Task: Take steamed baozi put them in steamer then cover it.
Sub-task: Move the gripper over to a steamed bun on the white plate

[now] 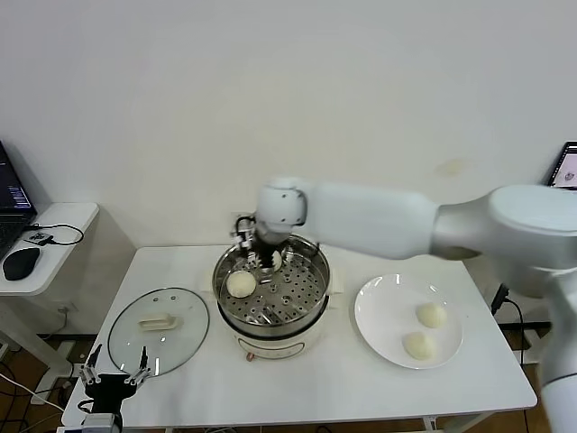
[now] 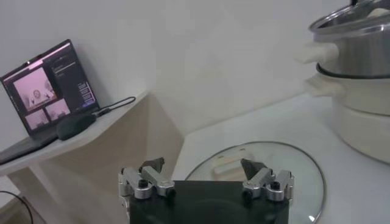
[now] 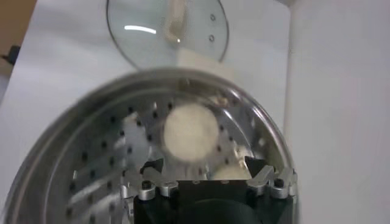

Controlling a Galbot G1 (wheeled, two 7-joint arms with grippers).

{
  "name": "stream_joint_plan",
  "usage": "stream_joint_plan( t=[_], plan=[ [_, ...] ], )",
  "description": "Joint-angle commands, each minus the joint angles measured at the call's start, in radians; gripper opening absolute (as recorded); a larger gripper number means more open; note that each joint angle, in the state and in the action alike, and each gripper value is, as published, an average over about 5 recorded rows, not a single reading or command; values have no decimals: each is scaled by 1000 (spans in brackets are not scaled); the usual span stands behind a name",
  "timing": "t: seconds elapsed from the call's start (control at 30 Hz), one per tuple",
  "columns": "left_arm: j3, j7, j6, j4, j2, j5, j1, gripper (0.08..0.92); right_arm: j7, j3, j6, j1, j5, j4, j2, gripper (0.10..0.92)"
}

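Right claw (image 3: 204, 170), fingers spread, hangs inside the steamer (image 1: 311, 302) at its far side above two baozi (image 1: 241, 283); two more sit on the plate (image 1: 383, 316), right. Left claw (image 2: 203, 176), spread, hovers near the cover (image 1: 159, 329) lying left on the surface (image 1: 315, 383).

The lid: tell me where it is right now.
In the head view the lid lies flat on the table, on the robot's left of the steamer, just beyond the parked left gripper.
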Motion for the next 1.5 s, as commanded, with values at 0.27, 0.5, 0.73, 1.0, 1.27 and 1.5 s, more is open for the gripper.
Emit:
stream_joint_plan(
  t=[0.27,0.5,0.73,1.0,1.27,1.5],
  plan=[
    [21,2,3,-6,-7,16,8,823,-231,-24,257,62,-273,335,-657,823],
    [31,3,4,-4,-9,26,16,823,-208,41,317,-135,-432,366,-828,823],
    [41,1,4,-6,-22,41,25,823,-179,267,336,-455,-535,342,-874,823],
    [38,0,4,1,-27,44,30,823,-157,397,340,-662,-575,284,-835,823],
    [35,-2,3,6,-29,46,38,823,-152,482,341,-787,-612,226,-789,823],
    [31,-2,3,10,-29,46,35,823,-137,519,347,-834,-633,166,-750,823]
  ],
)
